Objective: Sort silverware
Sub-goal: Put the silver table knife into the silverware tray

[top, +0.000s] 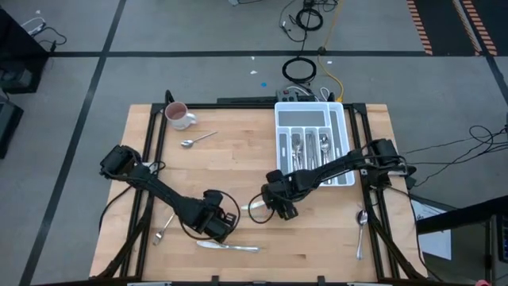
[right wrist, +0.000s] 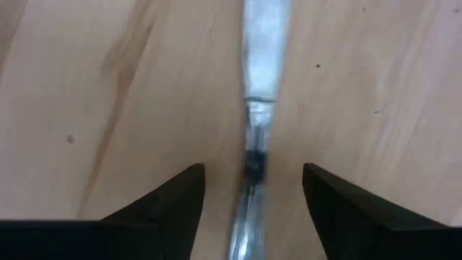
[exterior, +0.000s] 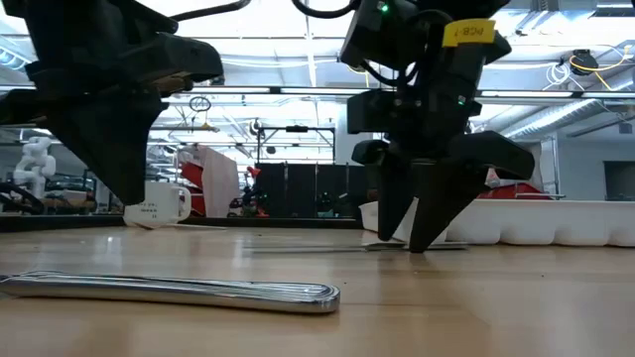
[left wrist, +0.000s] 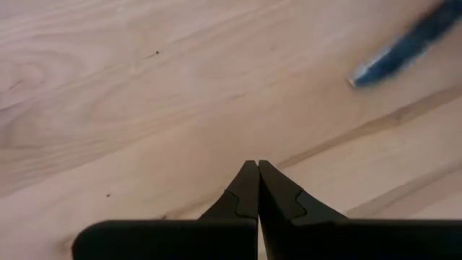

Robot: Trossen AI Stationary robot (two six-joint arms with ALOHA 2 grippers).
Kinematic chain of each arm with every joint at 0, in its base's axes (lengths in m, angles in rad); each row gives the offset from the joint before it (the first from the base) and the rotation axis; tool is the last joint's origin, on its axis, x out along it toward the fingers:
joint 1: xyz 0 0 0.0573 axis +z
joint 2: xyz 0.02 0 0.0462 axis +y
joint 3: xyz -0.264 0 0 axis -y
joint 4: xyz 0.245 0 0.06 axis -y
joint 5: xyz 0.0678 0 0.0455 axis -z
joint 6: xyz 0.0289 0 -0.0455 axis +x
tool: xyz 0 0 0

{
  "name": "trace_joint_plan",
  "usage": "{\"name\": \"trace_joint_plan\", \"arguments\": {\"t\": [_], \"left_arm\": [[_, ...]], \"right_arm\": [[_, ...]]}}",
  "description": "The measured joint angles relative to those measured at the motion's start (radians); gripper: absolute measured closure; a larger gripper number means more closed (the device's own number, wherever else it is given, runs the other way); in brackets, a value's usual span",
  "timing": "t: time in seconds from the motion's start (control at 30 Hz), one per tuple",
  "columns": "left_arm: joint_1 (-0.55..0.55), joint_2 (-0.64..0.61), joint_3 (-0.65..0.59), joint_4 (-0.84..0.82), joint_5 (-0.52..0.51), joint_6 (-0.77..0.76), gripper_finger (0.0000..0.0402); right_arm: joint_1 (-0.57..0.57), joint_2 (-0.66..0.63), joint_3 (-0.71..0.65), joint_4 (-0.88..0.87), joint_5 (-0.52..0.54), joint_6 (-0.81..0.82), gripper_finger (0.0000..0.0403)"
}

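My right gripper (right wrist: 253, 180) is open and points down at the table's middle (top: 278, 206). Its two fingers stand on either side of a silver table knife (right wrist: 258, 108) that lies flat on the wood, with a gap on each side. In the low view its fingertips (exterior: 417, 238) reach down to the tabletop. My left gripper (left wrist: 258, 170) is shut and hovers near the table's near edge (top: 218, 222), touching nothing. Another knife (top: 228, 246) lies just in front of it, and shows close up in the low view (exterior: 179, 290).
The white compartmented tray (top: 313, 143) sits at the far right with several pieces in it. A pink-and-white mug (top: 178, 116) stands far left. Loose pieces lie about: a spoon (top: 197, 141), a fork (top: 163, 229), and a spoon (top: 361, 230) by the right edge.
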Motion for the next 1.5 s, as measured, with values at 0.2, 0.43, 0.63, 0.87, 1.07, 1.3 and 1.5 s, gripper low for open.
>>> {"name": "trace_joint_plan", "arguments": {"t": [0.2, 0.43, 0.63, 0.87, 1.07, 1.3, 1.5], "left_arm": [[-0.047, 0.000, 0.000, -0.015, 0.041, 0.006, 0.0401], [-0.104, -0.001, 0.000, -0.012, 0.040, -0.002, 0.0401], [-0.142, -0.001, 0.000, -0.010, 0.040, -0.002, 0.0401], [-0.194, -0.001, 0.000, -0.015, 0.039, -0.023, 0.0401], [-0.232, -0.001, 0.000, -0.026, -0.007, -0.056, 0.0401], [-0.254, -0.001, 0.000, -0.023, -0.018, -0.056, 0.0401], [-0.258, -0.001, 0.000, -0.024, -0.038, -0.055, 0.0401]], "right_arm": [[0.040, 0.056, 0.008, -0.038, -0.026, 0.116, 0.0198], [0.061, 0.057, 0.008, -0.059, -0.019, 0.192, 0.0324], [0.062, 0.058, 0.017, -0.079, -0.025, 0.315, 0.0391], [0.072, 0.016, 0.093, -0.149, -0.032, 0.472, 0.0401], [0.064, -0.057, 0.176, -0.180, -0.058, 0.590, 0.0399], [0.063, -0.076, 0.217, -0.208, -0.058, 0.605, 0.0402], [0.117, -0.008, 0.216, -0.208, -0.229, 0.549, 0.0319]]}}
